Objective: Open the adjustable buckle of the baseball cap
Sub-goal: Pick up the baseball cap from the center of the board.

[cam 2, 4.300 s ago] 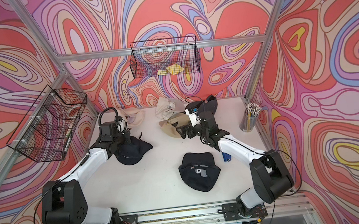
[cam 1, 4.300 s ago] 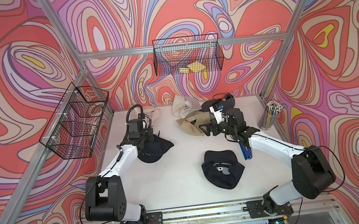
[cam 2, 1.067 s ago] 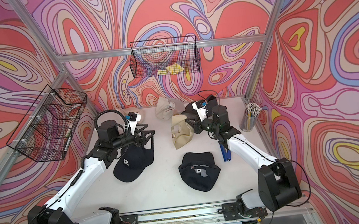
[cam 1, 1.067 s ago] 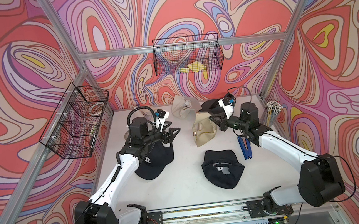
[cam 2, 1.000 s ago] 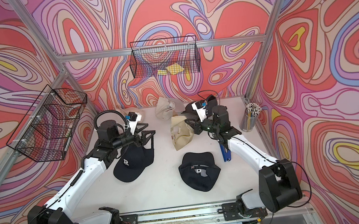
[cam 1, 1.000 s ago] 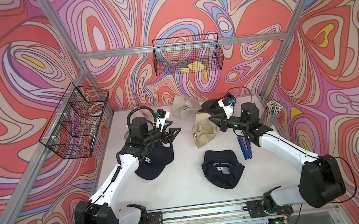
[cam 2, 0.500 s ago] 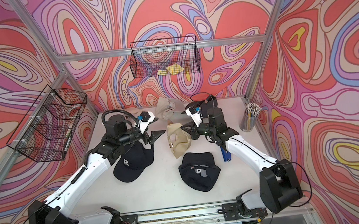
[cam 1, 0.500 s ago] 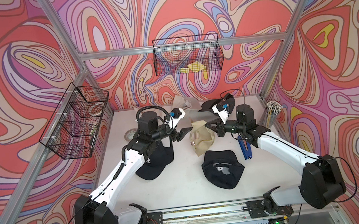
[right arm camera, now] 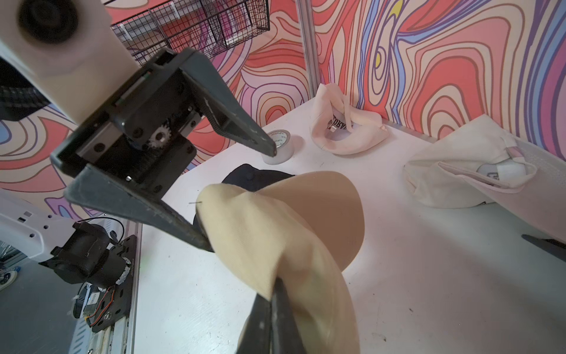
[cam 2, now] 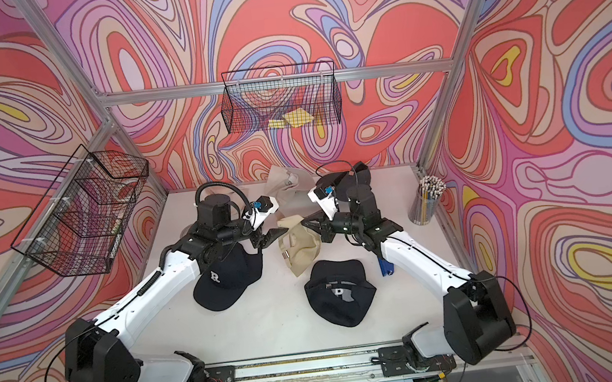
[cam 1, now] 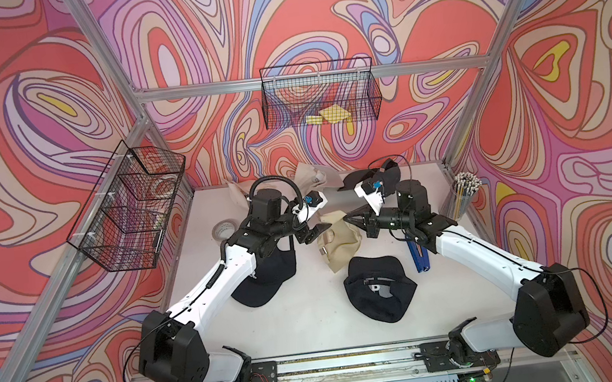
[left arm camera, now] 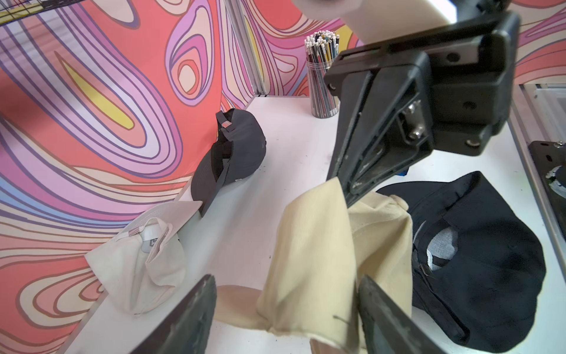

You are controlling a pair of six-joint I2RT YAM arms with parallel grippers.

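My right gripper (cam 1: 352, 221) is pressed together on a fold of the tan cap (cam 1: 338, 241), holding it up over the middle of the table (cam 1: 311, 327). Can't tell if the cap's low end touches the top. My left gripper (cam 1: 316, 232) has its jaws spread wide right beside the cap's edge, with nothing pinched yet imo

Step in hand, as I read it: get the left onto the cap's edge to take it over, then let go with the right. To do it well I'd hold the right dead steady and bring the left in over that edge. Then close on the cloth firmly before the right opens, or the cap just drops

Both top views show the little metal buckle (cam 2: 286, 255) hanging on the side of the cap toward my base. Neither wrist view shows it at all, and I can't make out the strap clearly anywhere. The left wrist view does show cloth sitting between my left fingers (left arm camera: 196, 306). The right wrist view shows one of them right at the cloth and the other well clear
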